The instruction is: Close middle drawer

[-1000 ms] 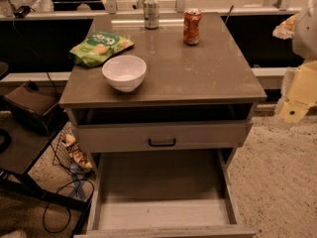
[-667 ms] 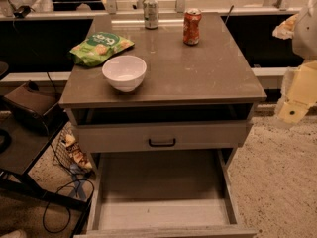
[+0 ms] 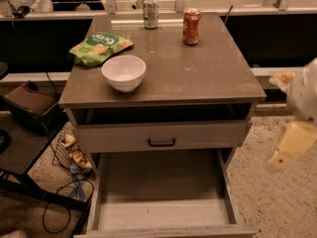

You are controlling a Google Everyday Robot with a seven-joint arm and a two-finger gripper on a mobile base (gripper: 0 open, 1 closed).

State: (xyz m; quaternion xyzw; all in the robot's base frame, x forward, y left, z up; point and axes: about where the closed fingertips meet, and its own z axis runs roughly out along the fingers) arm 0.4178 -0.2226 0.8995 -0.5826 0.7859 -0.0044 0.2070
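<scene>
Now, middle drawer (image 3: 161, 213): stood pulled far out at bottom centre of the frame, its pale floor showing and its front cut by the lower edge.
Top drawer (image 3: 119, 137): sat just above it, slightly ajar, with a dark gap under the cabinet top and a black handle (image 3: 161, 143) at mid-front.
Cabinet top (image 3: 208, 73): filled the centre and carried a white bowl (image 3: 124, 72), a green bag (image 3: 100, 47) at upper left, and a silver can (image 3: 150, 12) and red can (image 3: 191, 27) near the back.
Gripper (image 3: 287, 150): hung at the right edge, well apart from the middle drawer; its jaws were spread wide.
Cables (image 3: 67, 202): lay on the floor at lower left.
</scene>
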